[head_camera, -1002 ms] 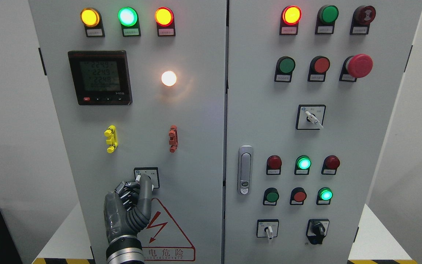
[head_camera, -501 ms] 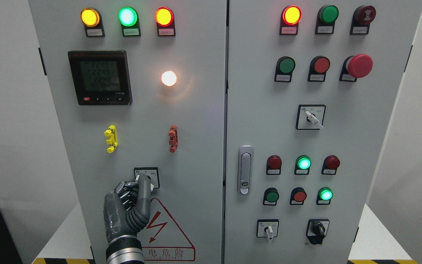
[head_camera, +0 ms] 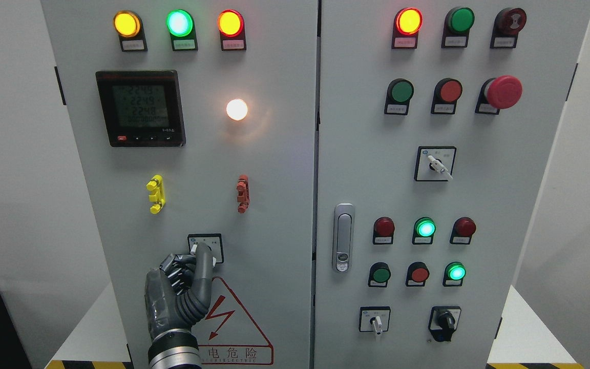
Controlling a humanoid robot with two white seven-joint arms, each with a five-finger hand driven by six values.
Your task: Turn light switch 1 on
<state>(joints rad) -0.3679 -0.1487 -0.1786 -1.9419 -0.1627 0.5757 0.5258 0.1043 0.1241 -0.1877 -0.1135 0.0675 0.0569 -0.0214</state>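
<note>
My left hand (head_camera: 180, 289) comes up from the bottom edge of the left door (head_camera: 274, 205) of the big grey cabinet. One long finger points up and its tip rests on the little white knob of the switch (head_camera: 206, 248). My other fingers are curled in tight, out of the way — so only one finger does the pushing. I hold nothing in my hand.

The switch sits in a small pale square with a black rim low down on the left door, just above the red danger sign (head_camera: 231, 325). My finger hides most of the knob, so I cannot tell which way it points.

Higher up, near the middle of the same door, a round lamp (head_camera: 236, 109) glows warm white. I think this is the light the switch belongs to, so the job looks nearly done or done — but that is my guess. Three more lamps shine along the top edge of the door.

I reach from below because that keeps my arm off the yellow clip (head_camera: 155, 194) and red clip (head_camera: 243, 193) above the switch. My right hand is not in the picture.
</note>
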